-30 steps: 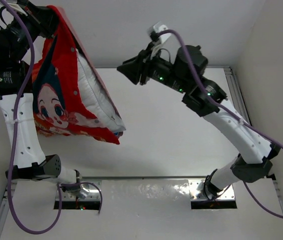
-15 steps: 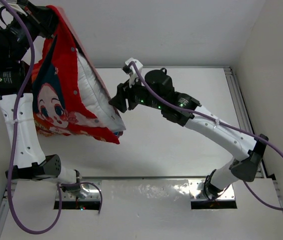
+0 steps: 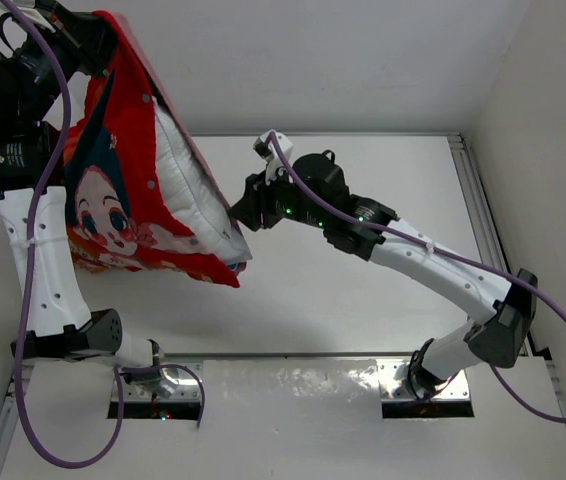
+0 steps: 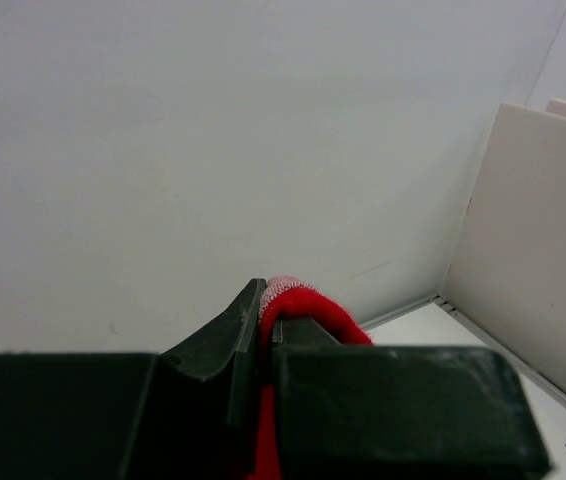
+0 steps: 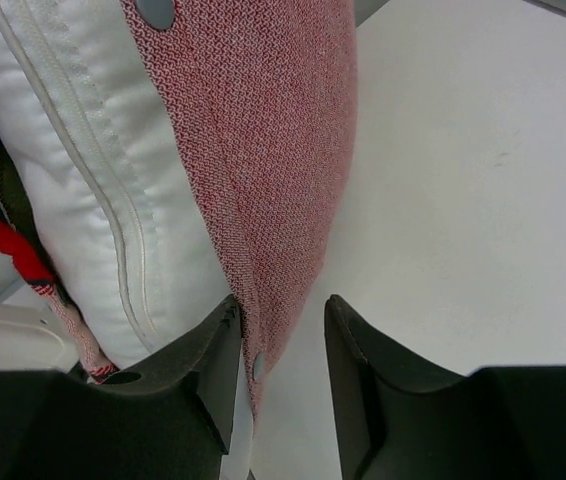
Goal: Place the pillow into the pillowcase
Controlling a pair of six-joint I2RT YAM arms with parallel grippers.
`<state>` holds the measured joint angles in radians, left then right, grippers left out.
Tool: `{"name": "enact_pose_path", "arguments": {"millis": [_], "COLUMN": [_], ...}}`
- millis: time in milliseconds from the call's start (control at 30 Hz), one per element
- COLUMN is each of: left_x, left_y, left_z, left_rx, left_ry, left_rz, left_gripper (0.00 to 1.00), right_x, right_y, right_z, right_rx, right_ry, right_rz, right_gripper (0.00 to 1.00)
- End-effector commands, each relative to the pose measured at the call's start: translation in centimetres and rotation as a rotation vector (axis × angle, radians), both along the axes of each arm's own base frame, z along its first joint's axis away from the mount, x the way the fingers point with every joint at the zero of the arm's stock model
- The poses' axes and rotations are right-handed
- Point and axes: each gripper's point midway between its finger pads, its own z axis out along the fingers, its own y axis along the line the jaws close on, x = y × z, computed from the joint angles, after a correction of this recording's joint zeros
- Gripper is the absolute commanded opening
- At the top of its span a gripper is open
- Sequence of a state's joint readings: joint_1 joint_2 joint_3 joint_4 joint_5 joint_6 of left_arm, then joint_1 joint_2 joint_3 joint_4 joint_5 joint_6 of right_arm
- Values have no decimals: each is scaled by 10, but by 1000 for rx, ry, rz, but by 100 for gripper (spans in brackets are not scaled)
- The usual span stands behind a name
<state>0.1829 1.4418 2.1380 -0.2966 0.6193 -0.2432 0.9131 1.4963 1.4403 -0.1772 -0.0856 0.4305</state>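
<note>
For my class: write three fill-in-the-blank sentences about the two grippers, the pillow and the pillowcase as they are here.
1. The left gripper holds the pillowcase aloft with jaws ___.
2. The pillow showing at its open side is coloured ___.
3. The right gripper stands ___ astride the pillowcase's hanging edge.
Missing words: shut, white, open.

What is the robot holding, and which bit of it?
The left gripper pinches the pillowcase by its top edge. The right gripper is open around a hanging edge, not gripping.
</note>
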Motion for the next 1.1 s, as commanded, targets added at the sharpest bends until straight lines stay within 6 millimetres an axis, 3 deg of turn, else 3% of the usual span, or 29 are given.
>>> {"name": "enact_pose_path", "arguments": {"millis": [0, 233, 300, 400, 567, 600, 633, 700, 733, 867, 967, 1000, 1067], "left_x": [-28, -25, -26, -27, -27, -27, -27, -27, -28, -32, -36, -38, -45], "left_y": [-3, -3, -3, -2, -1, -1, 0, 0, 2, 11, 27, 36, 45], "left_z": [44, 43, 46, 47, 49, 49, 51, 52, 54, 61, 73, 78, 89], "left_rx": [24, 20, 22, 24, 25, 22, 19, 13, 9, 1, -13, -18, -55], "left_ry": [-173, -168, -176, -182, -188, -186, -188, -188, -193, -212, -248, -264, -292], "left_rz": [19, 17, 22, 25, 33, 36, 37, 37, 42, 72, 136, 166, 201], "left_gripper": [0, 0, 0, 0, 0, 0, 0, 0, 0, 0, 0, 0, 0], "right_x": [5, 4, -3, -7, -27, -28, -27, -20, -7, 27, 52, 70, 74], "right_y": [4, -3, 2, 4, 17, 17, 17, 11, 4, -37, -82, -105, -140], "right_z": [1, -20, -42, -52, -60, -63, -66, -72, -66, -49, -9, 26, 77], "right_rx": [47, 29, -7, -1, 55, 53, 53, 66, 105, 198, 228, 265, 275], "right_ry": [12, 56, 101, 135, 196, 206, 216, 262, 257, 288, 202, 131, 17], "right_rz": [-19, -57, -52, -49, 63, 62, 53, 6, -42, -209, -341, -421, -495], "right_gripper": [38, 34, 31, 31, 46, 44, 27, 4, 0, 0, 0, 0, 0]}}
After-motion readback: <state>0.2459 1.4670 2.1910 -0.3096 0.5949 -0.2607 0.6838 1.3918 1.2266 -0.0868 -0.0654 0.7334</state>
